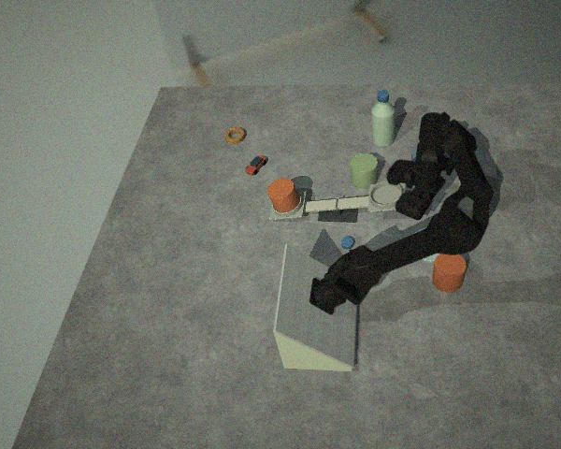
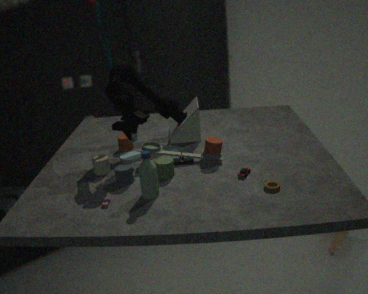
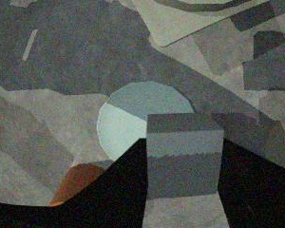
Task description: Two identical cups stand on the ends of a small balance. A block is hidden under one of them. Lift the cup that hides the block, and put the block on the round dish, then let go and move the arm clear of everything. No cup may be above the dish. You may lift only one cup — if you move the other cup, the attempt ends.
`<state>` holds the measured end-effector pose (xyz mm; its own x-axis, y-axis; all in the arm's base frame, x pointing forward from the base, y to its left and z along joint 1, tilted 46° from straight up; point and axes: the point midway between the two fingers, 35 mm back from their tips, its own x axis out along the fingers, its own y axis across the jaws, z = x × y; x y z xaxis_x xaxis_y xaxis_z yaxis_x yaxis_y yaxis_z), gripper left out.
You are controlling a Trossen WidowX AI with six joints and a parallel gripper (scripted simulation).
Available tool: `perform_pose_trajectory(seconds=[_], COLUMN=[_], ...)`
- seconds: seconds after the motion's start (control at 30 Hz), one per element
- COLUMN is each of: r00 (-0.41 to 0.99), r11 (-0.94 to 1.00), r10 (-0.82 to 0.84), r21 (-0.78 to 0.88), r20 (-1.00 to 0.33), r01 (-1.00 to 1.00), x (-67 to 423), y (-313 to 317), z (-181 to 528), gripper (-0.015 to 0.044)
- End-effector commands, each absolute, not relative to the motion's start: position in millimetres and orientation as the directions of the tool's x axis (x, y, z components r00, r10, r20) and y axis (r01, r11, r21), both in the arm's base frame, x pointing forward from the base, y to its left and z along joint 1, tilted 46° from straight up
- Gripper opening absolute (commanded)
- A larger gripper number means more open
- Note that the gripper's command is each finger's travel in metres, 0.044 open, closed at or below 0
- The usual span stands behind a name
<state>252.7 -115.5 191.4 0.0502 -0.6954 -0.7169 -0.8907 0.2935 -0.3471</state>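
Observation:
My gripper [image 1: 412, 201] [image 2: 127, 128] [image 3: 179, 144] is shut on a grey block [image 3: 183, 148] and holds it in the air. It is just right of the balance's empty right pan [image 1: 386, 195] [image 2: 151, 146]. In the wrist view the pale blue round dish [image 3: 126, 123] [image 2: 130, 155] lies below and a little left of the block. One orange cup [image 1: 282, 195] [image 2: 213, 146] stands on the balance's left pan. The other orange cup [image 1: 449, 271] [image 2: 124, 144] [image 3: 76, 180] stands on the table beside the dish. The balance beam [image 1: 336, 203] lies between the pans.
A green cup [image 1: 363, 169] [image 2: 164, 167] and a white bottle [image 1: 382, 121] [image 2: 148, 177] stand behind the balance. A big wedge [image 1: 314, 333] [image 2: 189, 126] stands in front of it, by the arm's base. A blue cap [image 1: 347, 241], a toy car [image 1: 256, 165] and a ring [image 1: 233, 132] lie about.

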Motion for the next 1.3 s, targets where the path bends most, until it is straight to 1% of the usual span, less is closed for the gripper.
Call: perform_pose_trajectory(seconds=[0.0, 0.2, 0.6, 1.2, 1.27], r00=[0.051, 0.046, 0.046, 0.046, 0.044], r11=[0.29, 0.29, 0.29, 0.289, 0.292], r10=[-0.703, -0.717, -0.719, -0.719, -0.722], r21=[-0.352, -0.358, -0.359, -0.36, -0.362], r20=[-0.709, -0.695, -0.694, -0.693, -0.69], r01=[-0.89, -0.887, -0.887, -0.887, -0.885], x=[239.2, 220.3, 222.1, 223.0, 222.6], y=[-131.1, -149.9, -179.2, -194.3, -192.3], z=[191.9, 191.9, 164.0, 149.6, 153.0], gripper=[0.0, 0.0, 0.0, 0.0, 0.0053])
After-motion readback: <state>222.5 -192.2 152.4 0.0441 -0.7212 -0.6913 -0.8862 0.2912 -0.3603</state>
